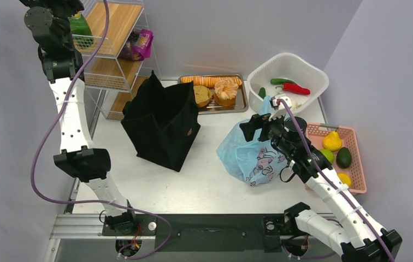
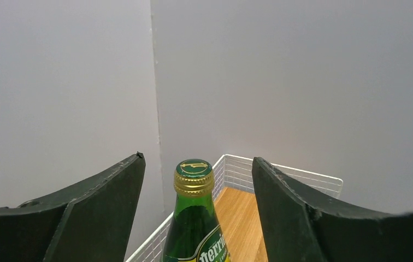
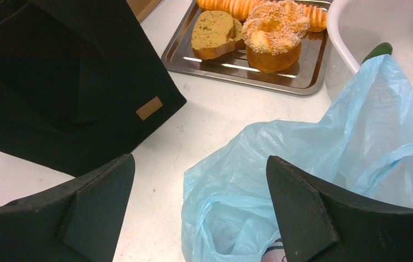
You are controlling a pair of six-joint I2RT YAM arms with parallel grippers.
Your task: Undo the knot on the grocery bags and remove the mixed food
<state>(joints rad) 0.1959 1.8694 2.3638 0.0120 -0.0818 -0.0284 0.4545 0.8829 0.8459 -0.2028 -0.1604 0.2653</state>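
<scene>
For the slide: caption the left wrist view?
Open left gripper straddles a green bottle standing on the wire shelf.

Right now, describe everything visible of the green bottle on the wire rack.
The green bottle looks like dark green glass, with a gold collar, a green cap bearing a gold emblem, and a yellow-green label cut off by the frame. It stands upright on the top wooden shelf of the white wire rack, near the wall corner. The left gripper is open, its fingers flanking the neck with a gap on each side; only the shelf touches it.
</scene>
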